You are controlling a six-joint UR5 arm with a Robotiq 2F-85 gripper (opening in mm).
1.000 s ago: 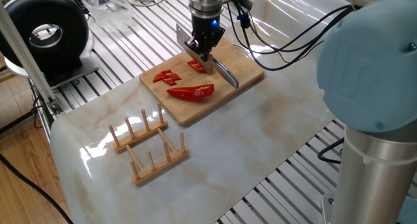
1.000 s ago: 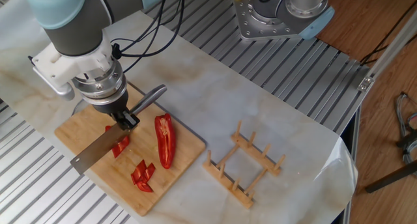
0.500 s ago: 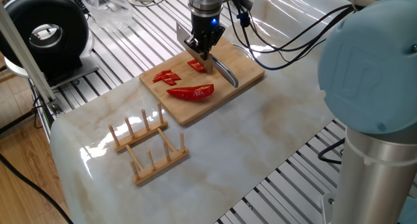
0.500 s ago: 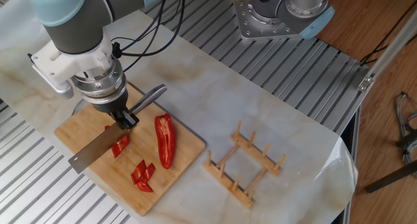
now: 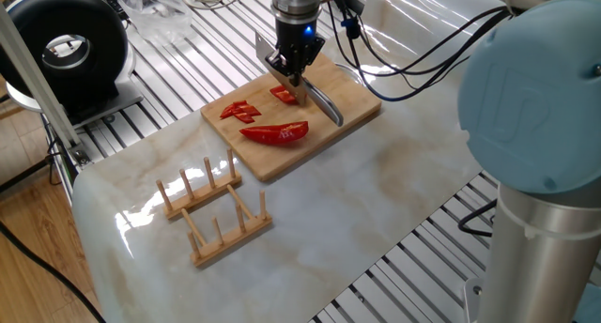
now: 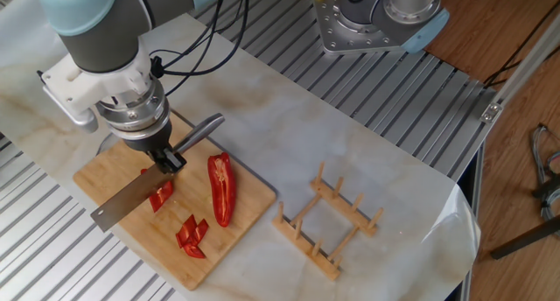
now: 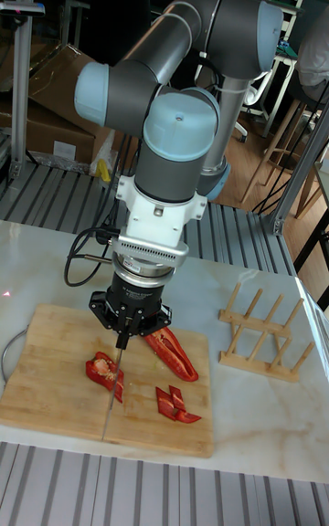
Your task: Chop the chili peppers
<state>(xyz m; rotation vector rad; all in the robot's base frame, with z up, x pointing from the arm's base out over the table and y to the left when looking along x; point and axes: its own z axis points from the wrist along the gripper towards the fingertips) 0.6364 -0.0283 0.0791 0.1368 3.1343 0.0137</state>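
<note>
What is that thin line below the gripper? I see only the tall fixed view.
Observer: It is a knife seen edge-on. From the side it shows a broad flat blade, with the gripper shut where blade meets handle.
Operator: Which pepper is under it?
Observer: The blade crosses the small pepper piece. The long pepper half lies beside it, apart from the blade.
Operator: Where does the handle point?
Observer: Away from the blade, out over the edge of the cutting board.
</note>
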